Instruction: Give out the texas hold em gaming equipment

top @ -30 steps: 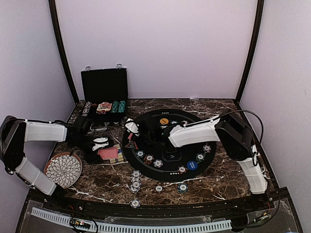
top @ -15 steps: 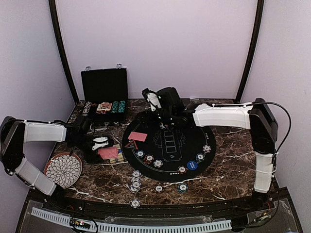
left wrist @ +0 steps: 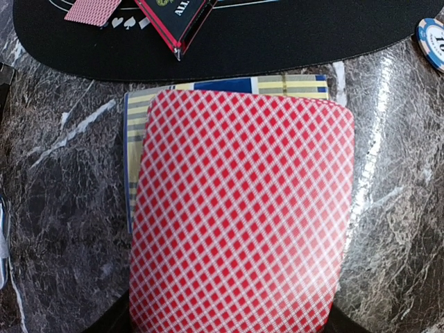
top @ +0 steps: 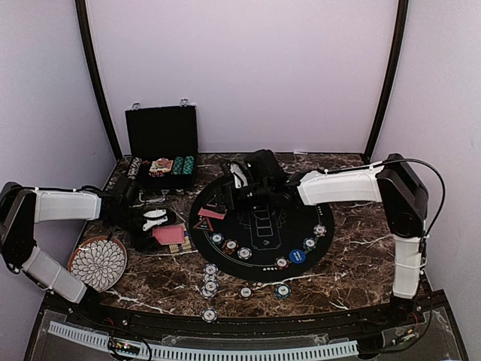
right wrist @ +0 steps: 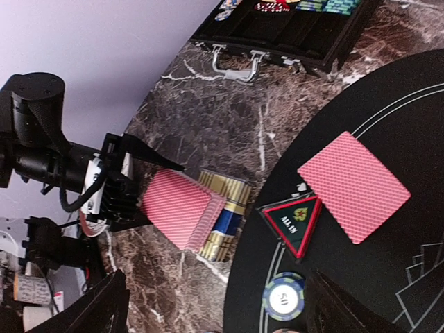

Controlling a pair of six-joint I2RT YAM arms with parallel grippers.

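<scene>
A: Left gripper (top: 154, 223) sits at nine o'clock of the round black mat (top: 301, 252); jaws clamped on a deck of red-backed cards (left wrist: 239, 215), held over a blue-and-yellow card box (left wrist: 229, 87).

B: Right gripper (top: 225, 197) hangs over the mat's eleven o'clock edge, jaws wide apart and holding nothing; one red-backed card (right wrist: 354, 186) lies flat on the mat below, the triangle marker (right wrist: 293, 222) just beside it.

A: Poker chips (top: 244, 253) curve round the mat's six o'clock rim; more chips (top: 210, 287) lie off it on the marble table (top: 353, 278).

B: Black case (top: 161, 135) stands open at eleven o'clock; flower-patterned plate (top: 98, 263) at eight.
</scene>
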